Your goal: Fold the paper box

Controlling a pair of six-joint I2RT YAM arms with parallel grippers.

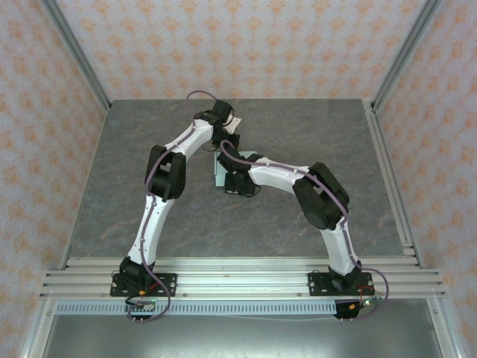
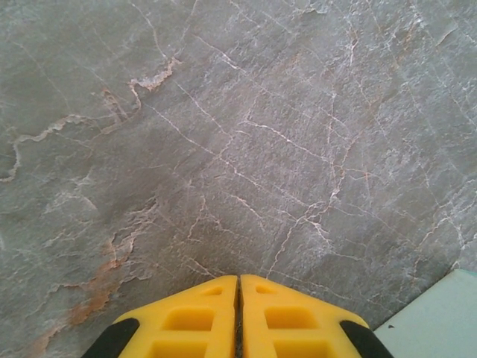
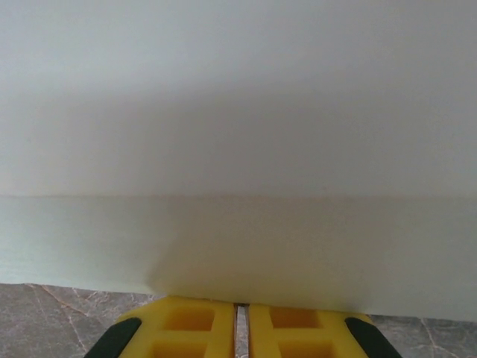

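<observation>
Looking down from the overhead camera, I see both arms bent in toward the middle of the grey stone-patterned table, and the paper box shows as a small pale mint patch between their wrists. On my left wrist feed the left gripper is clenched, its yellow fingers pressed flat together with nothing between them. It hangs over bare table, with one corner of the mint card at the lower right edge of that feed. On the right wrist feed the card stands very close, with a straight crease running across it from side to side. The right gripper is closed to a hairline slit, and its tips are tucked behind the card's lower edge. I cannot tell whether they press on it.
</observation>
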